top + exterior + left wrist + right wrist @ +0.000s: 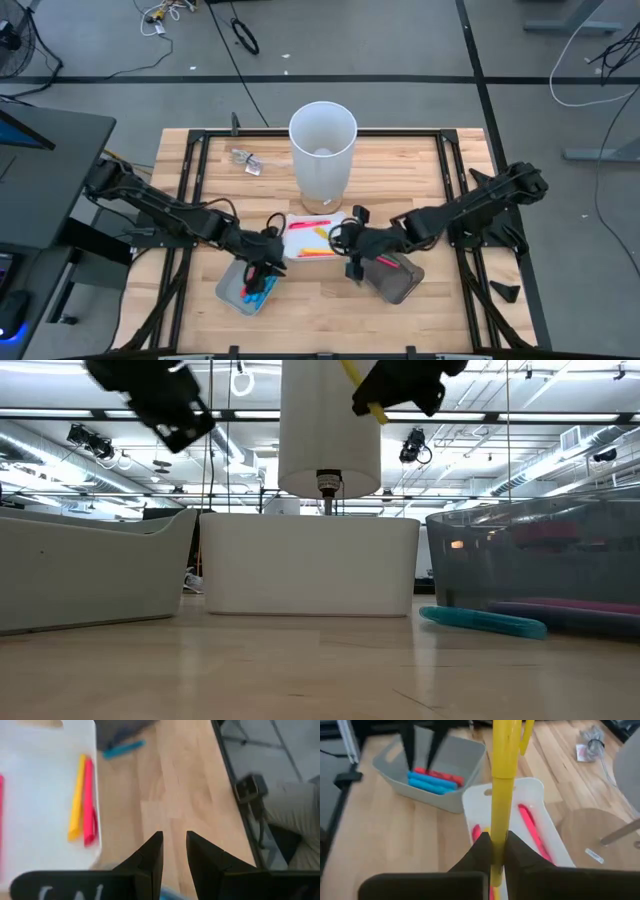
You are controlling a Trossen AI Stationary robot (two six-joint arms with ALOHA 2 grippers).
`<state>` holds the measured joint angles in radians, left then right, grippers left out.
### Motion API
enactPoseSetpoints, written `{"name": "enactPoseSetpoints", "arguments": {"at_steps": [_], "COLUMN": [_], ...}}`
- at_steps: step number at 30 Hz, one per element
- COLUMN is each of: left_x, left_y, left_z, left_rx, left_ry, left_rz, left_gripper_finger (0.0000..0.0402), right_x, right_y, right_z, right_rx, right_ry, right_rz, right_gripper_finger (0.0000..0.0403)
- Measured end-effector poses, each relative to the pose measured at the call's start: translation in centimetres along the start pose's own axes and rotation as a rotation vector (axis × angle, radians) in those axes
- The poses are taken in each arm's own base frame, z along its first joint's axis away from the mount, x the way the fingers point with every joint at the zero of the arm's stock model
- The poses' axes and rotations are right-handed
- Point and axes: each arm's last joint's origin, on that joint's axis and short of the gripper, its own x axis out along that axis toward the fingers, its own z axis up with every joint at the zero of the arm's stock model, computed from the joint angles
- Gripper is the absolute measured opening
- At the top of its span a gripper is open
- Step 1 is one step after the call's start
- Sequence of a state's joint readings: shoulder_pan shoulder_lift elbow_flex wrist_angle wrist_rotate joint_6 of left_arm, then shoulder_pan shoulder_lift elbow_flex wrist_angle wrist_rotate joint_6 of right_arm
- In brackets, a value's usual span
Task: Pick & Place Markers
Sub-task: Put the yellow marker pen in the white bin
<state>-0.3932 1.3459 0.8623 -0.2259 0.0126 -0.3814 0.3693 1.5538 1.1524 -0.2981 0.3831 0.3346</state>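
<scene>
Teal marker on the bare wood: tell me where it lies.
In the low view the teal marker lies flat on the table, right of the white tray, against the dark bin.

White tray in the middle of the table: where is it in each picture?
High view: centre, between the two arms.
Low view: middle, its white side wall facing us.
Left wrist view: fills the left part.
Right wrist view: centre, behind the held yellow marker, tray rim at.
Shared landmark: the tall white cup directly behind the tray.

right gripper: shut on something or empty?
Shut on a yellow marker: the right gripper has its fingers pinching the marker's barrel above the white tray.
</scene>
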Motion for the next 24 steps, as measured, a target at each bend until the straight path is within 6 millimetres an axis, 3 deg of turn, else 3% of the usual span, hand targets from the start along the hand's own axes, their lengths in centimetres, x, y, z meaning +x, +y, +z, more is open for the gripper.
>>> {"name": "enactPoseSetpoints", "arguments": {"at_steps": [6,13,24], "left_x": [-1.6,-3.4,-6.4], "left_y": [-1.3,-2.8,-3.2], "left_z": [-1.3,-3.1,-5.5], "left_rx": [0.044,0.072,0.077], "left_ry": [0.082,0.112,0.038], "left_rz": [-0.018,-0.073,-0.106], "left_gripper_finger": [0.0089,0.0089,0.0089], "right_x": [0.8,3.8,9.5], "right_y": [-1.7,-2.3,-3.2], "right_z": [1.3,2.6,1.0], "right_rx": [-0.009,-0.048,-0.081], "right_ry": [0.115,0.263,0.485], "right_rz": [-0.078,-0.134,-0.139], "right_gripper_finger": [0.0015,0.0015,0.0015]}}
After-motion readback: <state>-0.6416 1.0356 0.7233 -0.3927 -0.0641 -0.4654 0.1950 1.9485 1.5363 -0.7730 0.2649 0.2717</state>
